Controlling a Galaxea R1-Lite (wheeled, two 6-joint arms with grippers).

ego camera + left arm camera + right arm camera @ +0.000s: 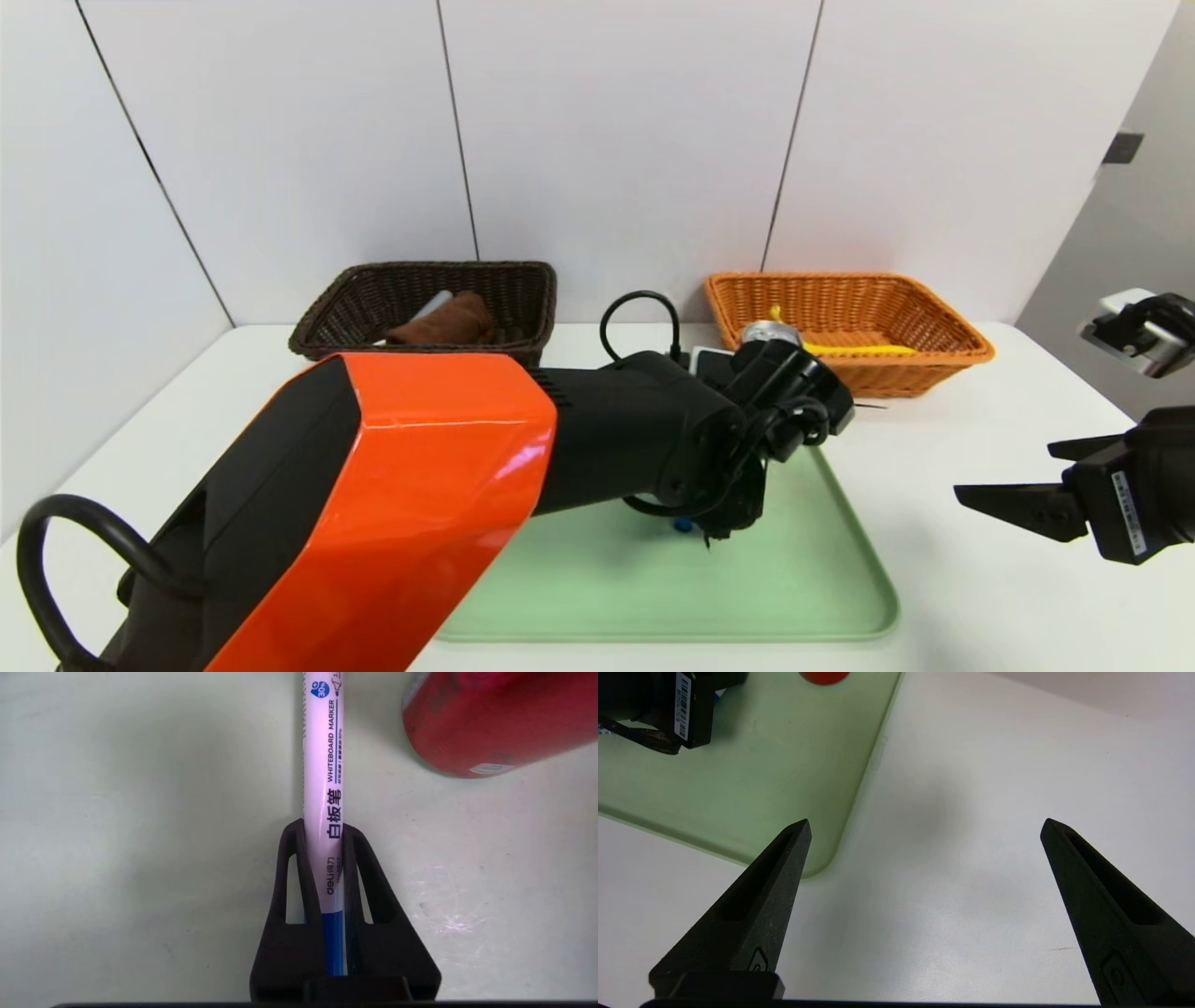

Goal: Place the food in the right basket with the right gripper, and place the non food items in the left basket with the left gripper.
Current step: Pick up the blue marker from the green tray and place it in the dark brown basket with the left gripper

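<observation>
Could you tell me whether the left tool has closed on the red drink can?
No, the left tool is shut on the white whiteboard marker with the blue cap, while the red drink can lies apart beside it.

on the white marker (322, 788) we read "whiteboard marker" in dark capitals running along the barrel, then the chinese characters 白板笔, then the brand "deli" beside smaller characters we cannot make out. near its far end sits a small blue round badge reading "30%". a white barcode sticker (683, 704) stands on the black arm in the right wrist view; its print is too small for us to read.
</observation>
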